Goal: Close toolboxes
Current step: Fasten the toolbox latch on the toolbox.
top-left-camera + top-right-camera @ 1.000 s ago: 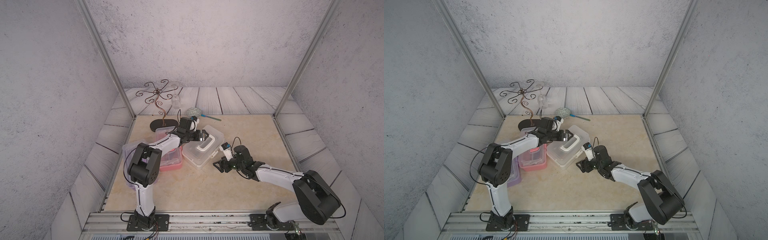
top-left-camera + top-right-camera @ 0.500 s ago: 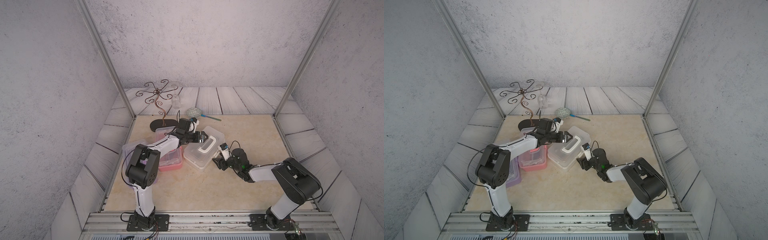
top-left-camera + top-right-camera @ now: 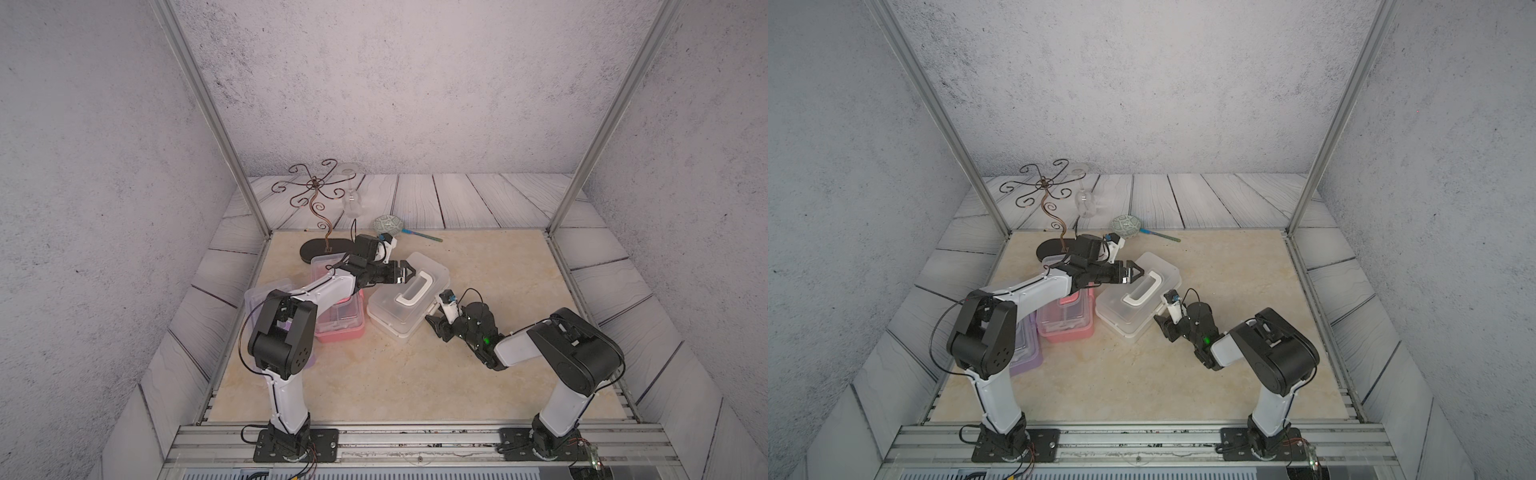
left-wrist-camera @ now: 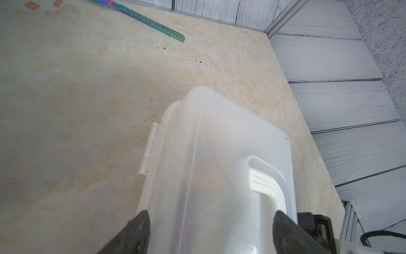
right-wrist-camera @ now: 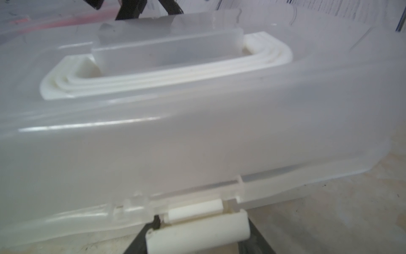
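Note:
The white toolbox [image 3: 409, 297] lies slantwise mid-table with its clear lid down and its white handle [image 3: 415, 291] flat on top. My left gripper [image 3: 405, 274] is open over the lid's far-left end, and its fingers [image 4: 136, 233] hover above the lid [image 4: 219, 165]. My right gripper [image 3: 434, 323] is low at the box's near side. Its fingers [image 5: 136, 244] are apart, with the white latch [image 5: 197, 233] lying across their tips. The pink toolbox [image 3: 340, 322] and the purple toolbox [image 3: 1027, 349] sit to the left, partly hidden by the left arm.
A curly wire stand [image 3: 316, 199] on a black base [image 3: 320, 249], a clear glass [image 3: 353, 199], a patterned ball [image 3: 388, 224] and an iridescent stick [image 3: 424, 236] stand along the back edge. Metal frame posts [image 3: 582, 166] rise at the back corners.
My right arm has folded in and brought its gripper up against the white toolbox's near side, with its jaws narrowing around the latch. The left gripper has stayed over the lid.

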